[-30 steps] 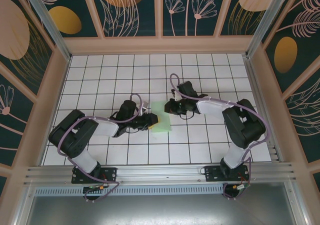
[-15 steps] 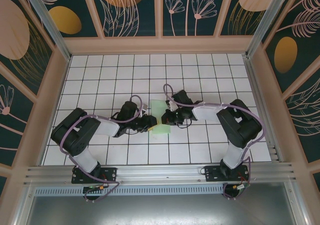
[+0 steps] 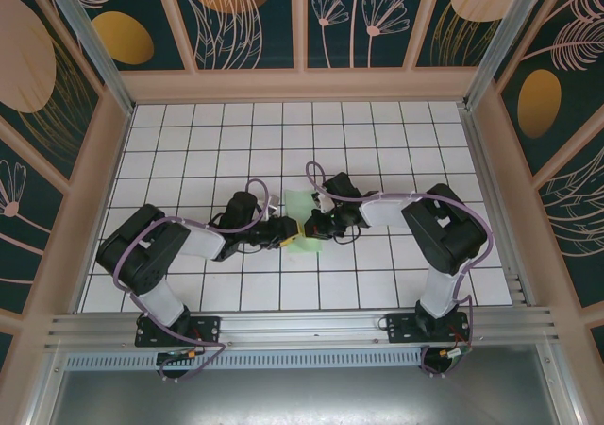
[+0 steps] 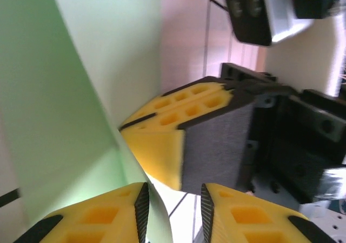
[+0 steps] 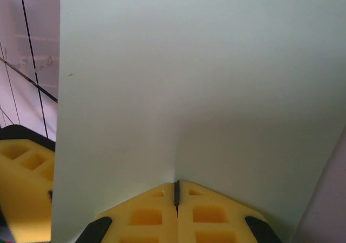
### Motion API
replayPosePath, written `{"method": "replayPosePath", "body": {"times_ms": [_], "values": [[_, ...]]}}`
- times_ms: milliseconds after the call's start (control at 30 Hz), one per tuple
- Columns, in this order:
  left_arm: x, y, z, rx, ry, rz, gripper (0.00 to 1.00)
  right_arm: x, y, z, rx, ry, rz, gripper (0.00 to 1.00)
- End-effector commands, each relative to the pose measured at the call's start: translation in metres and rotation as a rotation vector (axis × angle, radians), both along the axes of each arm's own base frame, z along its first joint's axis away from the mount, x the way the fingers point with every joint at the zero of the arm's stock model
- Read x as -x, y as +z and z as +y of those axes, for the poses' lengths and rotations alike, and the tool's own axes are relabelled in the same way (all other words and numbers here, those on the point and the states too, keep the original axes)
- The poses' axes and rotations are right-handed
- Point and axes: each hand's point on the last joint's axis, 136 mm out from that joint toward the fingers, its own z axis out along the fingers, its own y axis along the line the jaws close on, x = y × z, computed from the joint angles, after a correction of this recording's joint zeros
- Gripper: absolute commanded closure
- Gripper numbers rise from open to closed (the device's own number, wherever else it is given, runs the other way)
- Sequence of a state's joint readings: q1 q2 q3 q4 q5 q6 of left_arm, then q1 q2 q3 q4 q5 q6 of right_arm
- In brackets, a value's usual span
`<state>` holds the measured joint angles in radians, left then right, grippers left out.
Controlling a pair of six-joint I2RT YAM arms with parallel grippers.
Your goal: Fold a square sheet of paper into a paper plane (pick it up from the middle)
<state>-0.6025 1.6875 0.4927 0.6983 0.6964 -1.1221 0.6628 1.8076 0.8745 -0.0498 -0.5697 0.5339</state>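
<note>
At the middle of the tiled table [image 3: 189, 142], I find the square sheet of paper [image 3: 297, 203] between the two arms. The right gripper [image 5: 176, 186] is pressed together, pinching the sheet's edge. The left gripper [image 4: 173, 191] stands spread, with a paper edge running into the gap, unclamped. The grippers sit just beside each other.
</note>
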Motion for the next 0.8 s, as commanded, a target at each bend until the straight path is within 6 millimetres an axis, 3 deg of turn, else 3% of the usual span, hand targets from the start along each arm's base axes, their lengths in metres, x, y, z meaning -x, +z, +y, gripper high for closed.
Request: {"method": "replayPosePath", "body": {"times_ms": [0,133,433,767], "values": [[0.0,0.015,-0.009,0.078,-0.025,-0.026,0.64,0.0,-0.008,-0.003,0.022,-0.017,0.019,0.96],[0.002,0.011,-0.007,0.063,-0.022,-0.02,0.64,-0.004,-0.003,-0.005,0.01,-0.036,0.013,0.97],[0.01,-0.016,0.007,-0.04,0.004,0.026,0.66,-0.018,0.039,0.005,-0.135,-0.045,-0.066,0.98],[0.011,-0.018,0.006,-0.037,-0.002,0.04,0.66,-0.021,0.023,0.016,-0.145,-0.032,-0.021,0.98]]}}
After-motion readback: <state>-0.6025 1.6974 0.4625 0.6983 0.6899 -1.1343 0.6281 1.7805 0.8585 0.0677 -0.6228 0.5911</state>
